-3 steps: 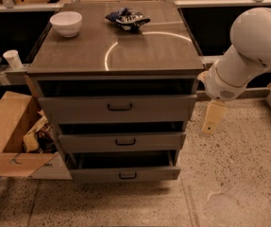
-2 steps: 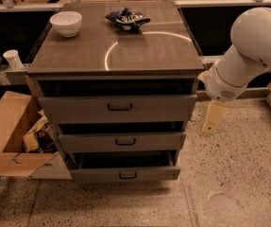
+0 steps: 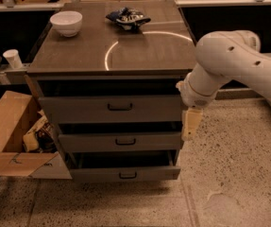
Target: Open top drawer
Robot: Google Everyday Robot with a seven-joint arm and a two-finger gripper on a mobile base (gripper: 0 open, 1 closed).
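Camera view: the top drawer (image 3: 78, 110) sits directly under the worktop (image 3: 139, 51) of the grey cabinet, with its black bar handle (image 3: 120, 107) at the centre of the front. A dark gap shows above the front. The pincer (image 3: 191, 123) hangs pointing down just beside the drawer's right edge, well apart from the handle (open or closed: cannot tell). A white bowl (image 3: 66, 22) and a dark crumpled packet (image 3: 128, 18) rest on the worktop. An open cardboard box (image 3: 7, 126) lies left of the cabinet.

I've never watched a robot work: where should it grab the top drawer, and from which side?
Grip the black bar handle centred on the top drawer, coming from the front: the bar lies horizontal on that flat face. The pincer hangs beside the drawer's right end.
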